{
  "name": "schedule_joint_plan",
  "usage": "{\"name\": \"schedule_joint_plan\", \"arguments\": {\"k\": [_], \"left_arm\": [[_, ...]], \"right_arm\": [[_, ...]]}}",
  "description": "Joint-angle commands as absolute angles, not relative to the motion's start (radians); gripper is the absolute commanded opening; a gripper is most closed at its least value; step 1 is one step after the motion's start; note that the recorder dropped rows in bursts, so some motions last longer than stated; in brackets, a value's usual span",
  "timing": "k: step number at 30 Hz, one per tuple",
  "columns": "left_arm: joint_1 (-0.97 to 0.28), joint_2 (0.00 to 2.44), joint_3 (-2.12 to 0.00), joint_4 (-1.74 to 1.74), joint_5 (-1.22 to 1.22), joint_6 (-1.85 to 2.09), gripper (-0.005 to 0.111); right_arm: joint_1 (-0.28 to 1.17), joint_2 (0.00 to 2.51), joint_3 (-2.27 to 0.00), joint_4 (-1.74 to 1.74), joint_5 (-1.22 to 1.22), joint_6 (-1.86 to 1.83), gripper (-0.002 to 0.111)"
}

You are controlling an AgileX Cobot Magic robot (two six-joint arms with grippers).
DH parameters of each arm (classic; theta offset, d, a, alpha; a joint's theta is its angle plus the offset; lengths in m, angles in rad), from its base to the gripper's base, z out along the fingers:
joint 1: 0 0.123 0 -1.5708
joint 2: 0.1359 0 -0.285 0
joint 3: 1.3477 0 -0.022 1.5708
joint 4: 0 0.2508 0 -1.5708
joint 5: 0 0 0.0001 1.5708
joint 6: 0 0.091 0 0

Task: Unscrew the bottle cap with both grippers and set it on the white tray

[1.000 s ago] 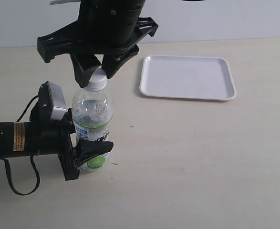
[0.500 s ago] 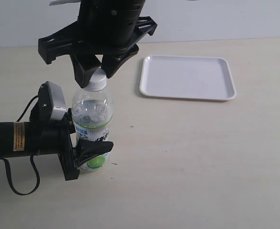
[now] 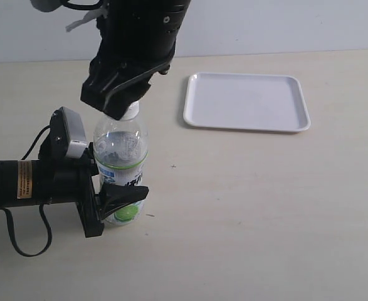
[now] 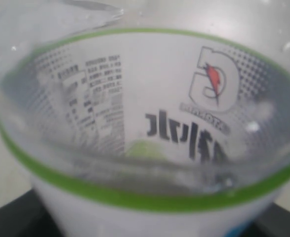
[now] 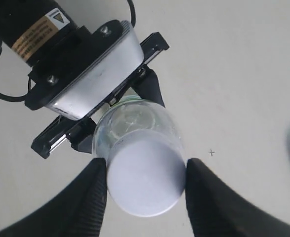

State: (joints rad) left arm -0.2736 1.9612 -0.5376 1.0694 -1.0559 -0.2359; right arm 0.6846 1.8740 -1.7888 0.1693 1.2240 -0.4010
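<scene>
The bottle (image 3: pixel 121 147) stands upright on the table, and its label (image 4: pixel 149 123) fills the left wrist view. My left gripper (image 3: pixel 118 191) comes in from the left and is shut on the bottle's lower body, with one finger (image 3: pixel 126 194) in front. Above it, my right gripper (image 3: pixel 126 108) reaches down and is shut on the bottle cap (image 3: pixel 132 112). In the right wrist view the white cap (image 5: pixel 145 177) sits between the right gripper's (image 5: pixel 145 183) two black fingers (image 5: pixel 88 197), touching both. The white tray (image 3: pixel 246 100) lies empty at the back right.
The left arm's black body (image 3: pixel 27 182) and its cable (image 3: pixel 21 241) lie along the table at the left. The tray's near rim (image 3: pixel 246 127) is well to the right of the bottle, with bare tabletop between them.
The right gripper has turned about the bottle's axis while staying on the cap; its wide crossbar now points another way. Bottle and left gripper have not moved.
</scene>
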Motion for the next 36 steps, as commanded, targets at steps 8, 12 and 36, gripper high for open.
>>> {"name": "schedule_joint_plan", "arguments": {"k": [8, 12, 36], "left_arm": [[-0.281, 1.952, -0.538, 1.089, -1.042, -0.244, 0.000], [-0.281, 1.952, -0.538, 1.089, -1.042, -0.244, 0.000], [-0.281, 1.952, -0.538, 1.103, -1.049, -0.244, 0.000]], "right_arm": [[0.687, 1.863, -1.788, 0.158, 1.221, -0.768, 0.000], [0.687, 1.863, -1.788, 0.161, 1.221, -0.849, 0.000], [0.687, 1.863, -1.788, 0.232, 1.221, -1.581, 0.000]]}}
